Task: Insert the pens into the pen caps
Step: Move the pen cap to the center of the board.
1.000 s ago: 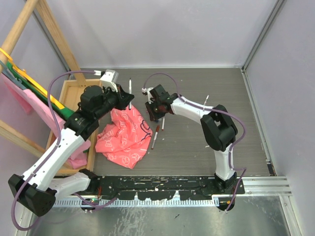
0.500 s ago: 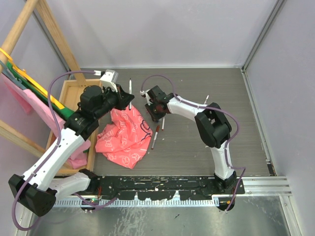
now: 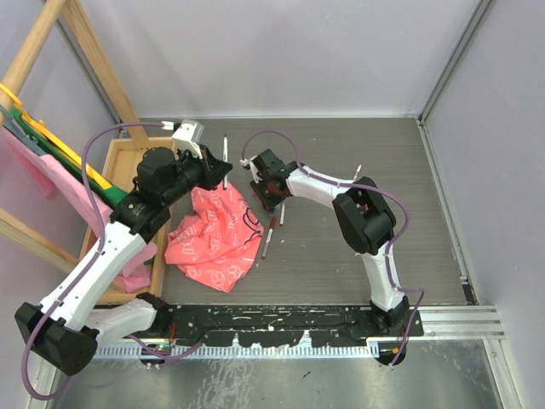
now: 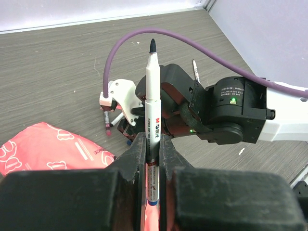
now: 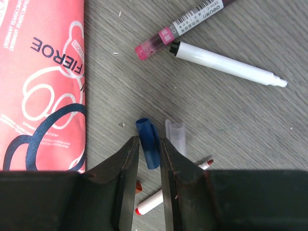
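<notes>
1 hold confirmed.
Left claw (image 4: 153, 144) pinches stiff pen (image 4: 153, 91) mid-barrel; right claw (image 5: 149, 142), still part open, straddles small, likely slippery blue cap (image 5: 147, 131).

Grey table (image 3: 341, 256), pink cloth (image 3: 217, 239), loose pens (image 3: 269, 238), caps (image 5: 176, 134)

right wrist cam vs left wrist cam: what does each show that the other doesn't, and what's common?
Right wrist only: the right gripper part open around the blue cap, a clear cap beside it, and a white pen lying nearby. Left wrist only: the left gripper clamped on a black-tipped pen, with the right arm seen from outside. Both: the pink cloth and the grey table.
</notes>
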You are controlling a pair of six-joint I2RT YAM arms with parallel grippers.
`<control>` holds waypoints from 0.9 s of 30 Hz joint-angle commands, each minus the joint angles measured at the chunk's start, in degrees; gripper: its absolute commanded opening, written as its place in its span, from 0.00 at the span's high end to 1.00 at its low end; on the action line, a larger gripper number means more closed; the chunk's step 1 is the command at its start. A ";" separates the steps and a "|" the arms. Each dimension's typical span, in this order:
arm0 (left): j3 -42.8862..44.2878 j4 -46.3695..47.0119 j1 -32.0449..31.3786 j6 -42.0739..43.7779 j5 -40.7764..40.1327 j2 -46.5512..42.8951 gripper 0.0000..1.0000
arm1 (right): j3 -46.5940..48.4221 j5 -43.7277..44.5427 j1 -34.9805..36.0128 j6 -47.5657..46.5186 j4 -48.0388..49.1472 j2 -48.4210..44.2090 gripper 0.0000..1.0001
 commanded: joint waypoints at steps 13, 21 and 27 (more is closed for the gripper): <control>0.25 4.49 1.16 -0.71 1.70 -0.35 1.00 | 1.82 3.98 2.58 -1.95 -0.04 1.44 0.80; 0.16 4.54 1.51 -0.82 1.79 -0.39 1.00 | -2.50 3.34 2.59 0.50 4.64 -8.62 0.89; 0.16 4.54 1.68 -0.77 1.77 -0.46 1.00 | -10.46 1.30 2.08 0.44 6.62 -18.93 0.91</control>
